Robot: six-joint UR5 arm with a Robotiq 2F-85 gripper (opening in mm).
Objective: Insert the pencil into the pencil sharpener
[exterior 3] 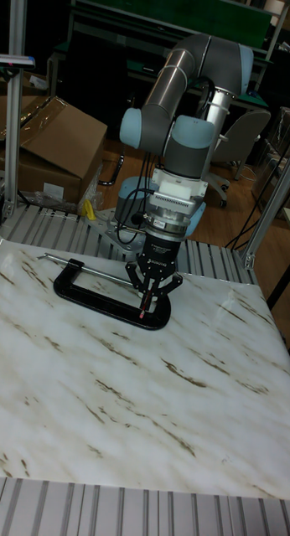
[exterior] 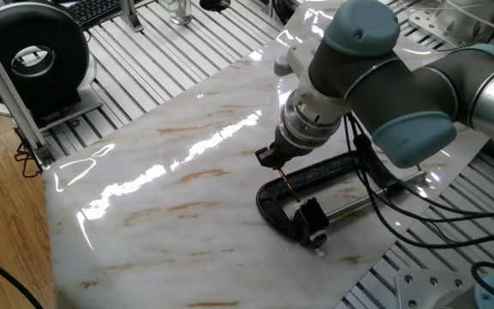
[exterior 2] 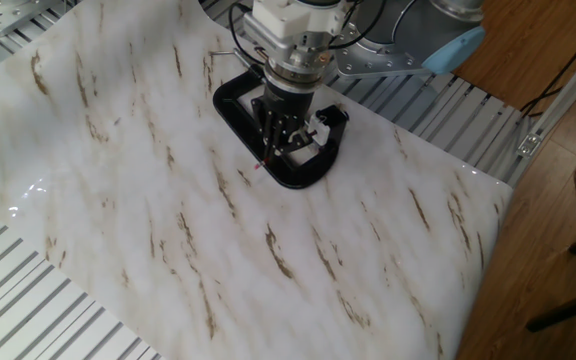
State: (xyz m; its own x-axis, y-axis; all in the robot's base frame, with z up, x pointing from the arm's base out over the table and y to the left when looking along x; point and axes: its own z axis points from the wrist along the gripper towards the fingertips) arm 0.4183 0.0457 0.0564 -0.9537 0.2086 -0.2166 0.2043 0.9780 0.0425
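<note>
My gripper [exterior: 274,163] hangs over the curved end of the black C-clamp [exterior: 333,169], shut on the dark-red pencil [exterior: 288,184]. The pencil slants down from the fingers, and its lower tip ends just short of the pencil sharpener [exterior: 307,215], a small black block at the clamp's jaw; I cannot tell whether they touch. In the other fixed view the gripper [exterior 2: 273,145] covers most of the pencil [exterior 2: 261,162], whose red tip shows over the clamp's rim, with the sharpener [exterior 2: 330,119] beside it. In the tall fixed view the pencil [exterior 3: 142,311] points down below the gripper [exterior 3: 149,293].
The clamp [exterior 3: 86,300] lies on a glossy marble-patterned sheet [exterior: 170,197], its silver screw rod [exterior: 376,196] pointing toward the sheet's edge. Black cables [exterior: 384,206] trail from the arm over the clamp. A round black device [exterior: 33,51] stands on the slatted table at the far left.
</note>
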